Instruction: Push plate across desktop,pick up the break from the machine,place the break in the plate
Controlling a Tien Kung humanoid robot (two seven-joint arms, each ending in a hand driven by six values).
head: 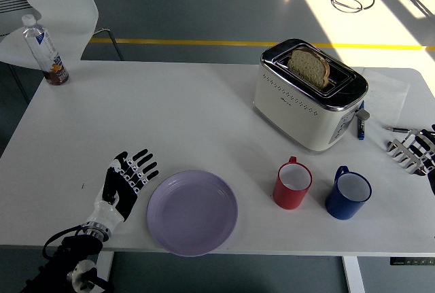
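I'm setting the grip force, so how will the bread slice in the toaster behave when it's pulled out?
The bread slice looks soft and porous, so it would probably dent or tear under a hard pinch. It seems thin and light. It stands partly above the toaster slot, so a straight upward lift should free it.

Left hand (126,183) flat, fingers (141,164) spread; right hand (414,149) above the table.

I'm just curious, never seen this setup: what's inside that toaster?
A slice of bread stands in the slot of the toaster, its top half poking out. Its lower part is hidden inside, and nothing else shows in the slot.
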